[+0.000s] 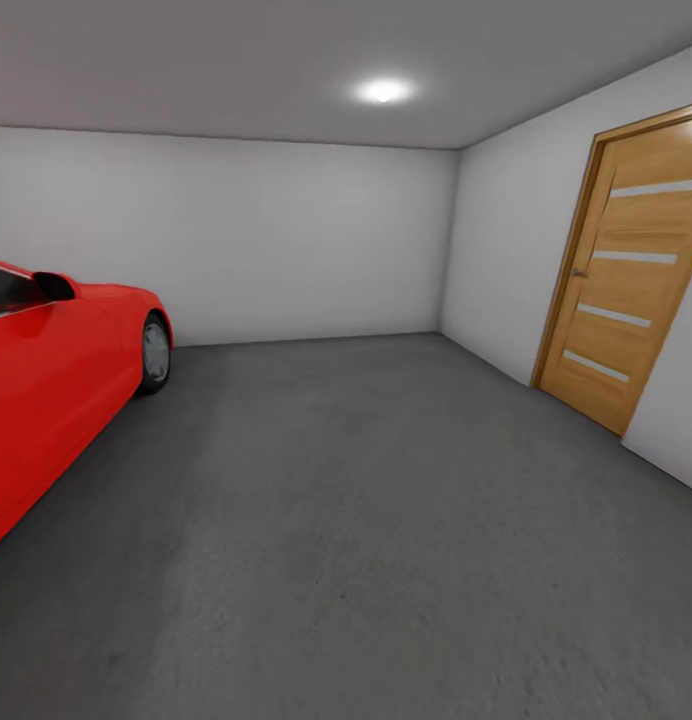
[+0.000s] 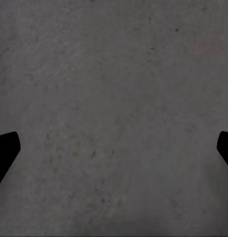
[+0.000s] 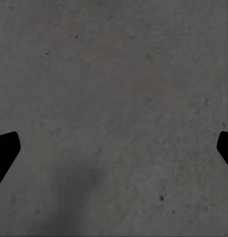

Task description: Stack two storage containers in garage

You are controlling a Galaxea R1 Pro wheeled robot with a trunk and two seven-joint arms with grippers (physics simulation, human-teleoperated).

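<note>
the robot stands in the garage, its head camera looking over the dark grey floor (image 1: 386, 560) toward a bare back wall (image 1: 286, 240). no storage bin appears in these pictures, so where the two bins are cannot be told. as thin-walled open boxes they would likely be light and fairly stiff, a little flexible at the rim, best gripped on a wall's top edge or taken with both arms on opposite sides.

the left gripper (image 2: 114, 148) is spread wide over bare concrete, holding nothing; the right gripper (image 3: 114, 148) likewise.

counted: one red car (image 1: 56, 390), one wooden door (image 1: 626, 270), one ceiling light (image 1: 384, 90).
</note>
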